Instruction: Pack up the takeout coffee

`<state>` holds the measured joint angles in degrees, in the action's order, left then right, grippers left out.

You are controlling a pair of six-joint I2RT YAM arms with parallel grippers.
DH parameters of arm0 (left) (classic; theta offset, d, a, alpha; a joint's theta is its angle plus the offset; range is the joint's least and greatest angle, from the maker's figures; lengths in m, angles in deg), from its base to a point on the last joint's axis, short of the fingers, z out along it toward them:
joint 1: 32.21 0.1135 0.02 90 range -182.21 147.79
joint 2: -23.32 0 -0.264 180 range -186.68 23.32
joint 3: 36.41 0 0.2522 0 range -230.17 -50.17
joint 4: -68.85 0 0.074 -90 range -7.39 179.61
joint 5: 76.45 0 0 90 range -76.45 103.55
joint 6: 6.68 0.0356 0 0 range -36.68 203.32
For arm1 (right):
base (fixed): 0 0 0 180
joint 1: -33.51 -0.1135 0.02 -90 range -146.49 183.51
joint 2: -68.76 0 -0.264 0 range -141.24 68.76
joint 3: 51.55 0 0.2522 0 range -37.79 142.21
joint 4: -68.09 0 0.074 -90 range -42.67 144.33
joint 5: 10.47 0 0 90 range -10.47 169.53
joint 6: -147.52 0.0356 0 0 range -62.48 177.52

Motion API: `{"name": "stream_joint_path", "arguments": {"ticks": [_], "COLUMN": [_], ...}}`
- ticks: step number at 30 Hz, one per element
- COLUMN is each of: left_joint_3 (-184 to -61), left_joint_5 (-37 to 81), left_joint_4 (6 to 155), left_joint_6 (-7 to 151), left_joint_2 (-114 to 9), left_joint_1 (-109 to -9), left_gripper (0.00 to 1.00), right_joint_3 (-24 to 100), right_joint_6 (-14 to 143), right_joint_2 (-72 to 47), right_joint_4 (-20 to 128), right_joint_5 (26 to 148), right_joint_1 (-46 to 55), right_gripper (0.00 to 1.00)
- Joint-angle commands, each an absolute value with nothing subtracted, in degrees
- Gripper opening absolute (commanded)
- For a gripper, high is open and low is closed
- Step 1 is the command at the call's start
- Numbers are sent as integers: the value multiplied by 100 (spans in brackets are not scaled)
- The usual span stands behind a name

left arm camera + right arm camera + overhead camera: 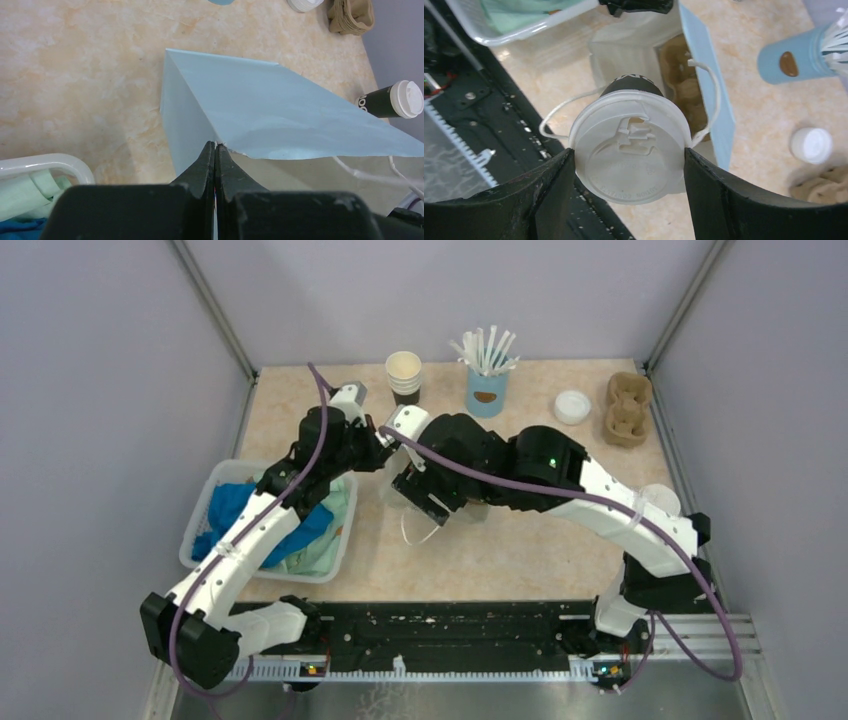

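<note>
At far left, a white basket is sitting on the surface, holding blue and pale green cloths. My left arm is reaching over it, and my left tool is pinching the rim of the light blue paper bag, its jaws pressed fully together on the paper at a top corner. The bag is standing open near the middle of the surface, one white string handle drooping toward the near edge.

Just right of that, my right tool is gripping the takeout coffee by its white lid, one finger on each side of the rim. The cup is hanging upright over the bag's open mouth, its black lower band pointing down into the opening; I cannot tell whether its base is already below the bag's rim. A brown cardboard insert is showing inside the bag.

Along the far edge, left to right, are standing a stack of lidless paper cups, a light blue cup of white sticks, a loose white lid and a brown cardboard carrier. A second lidded cup is waiting near the right edge.
</note>
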<state>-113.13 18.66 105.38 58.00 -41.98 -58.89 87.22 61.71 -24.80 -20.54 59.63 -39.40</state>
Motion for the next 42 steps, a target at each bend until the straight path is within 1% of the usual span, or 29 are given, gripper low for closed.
{"name": "stream_joint_path", "arguments": {"ticks": [1, 4, 7, 12, 15, 19, 27, 33, 38, 42], "left_joint_3": [-11157, -11065, -11054, -11073, -11020, -10889, -10396, -10184, -10021, -9961], "left_joint_5": [1920, 1976, 2028, 2090, 2280, 2394, 2659, 2765, 2835, 2928], "left_joint_4": [10205, 10067, 10028, 10057, 10047, 9977, 9565, 9390, 9233, 9174], "left_joint_6": [5998, 6057, 6182, 6398, 6474, 6655, 6949, 6764, 6558, 6458], "left_joint_2": [-3920, -3840, -3813, -3809, -3826, -3771, -3336, -3228, -3185, -3162], "left_joint_1": [-5879, -5881, -5883, -5883, -5878, -5884, -5883, -5884, -5893, -5887], "left_gripper": [0, 0, 0, 0, 0, 0, 0, 0, 0, 0], "right_joint_3": [8678, 7486, 7029, 5721, 5057, 4420, 3887, 3904, 3470, 3387], "right_joint_6": [5358, 4830, 4401, 3434, 2852, 2266, 2195, 2041, 1912, 1807], "right_joint_2": [-2401, -2148, -2068, -1515, -1386, -1352, -1136, -1070, -942, -1245], "right_joint_4": [-1974, -1524, -1153, 442, 1112, 1607, 1619, 1525, 2135, 2661], "right_joint_5": [5083, 4957, 5000, 5248, 4946, 4610, 5023, 5159, 5532, 5609], "right_joint_1": [-4024, -4036, -4039, -4063, -4060, -4000, -3563, -3434, -3189, -3162], "right_gripper": [47, 47, 48, 47, 48, 47, 47, 48, 47, 45]}}
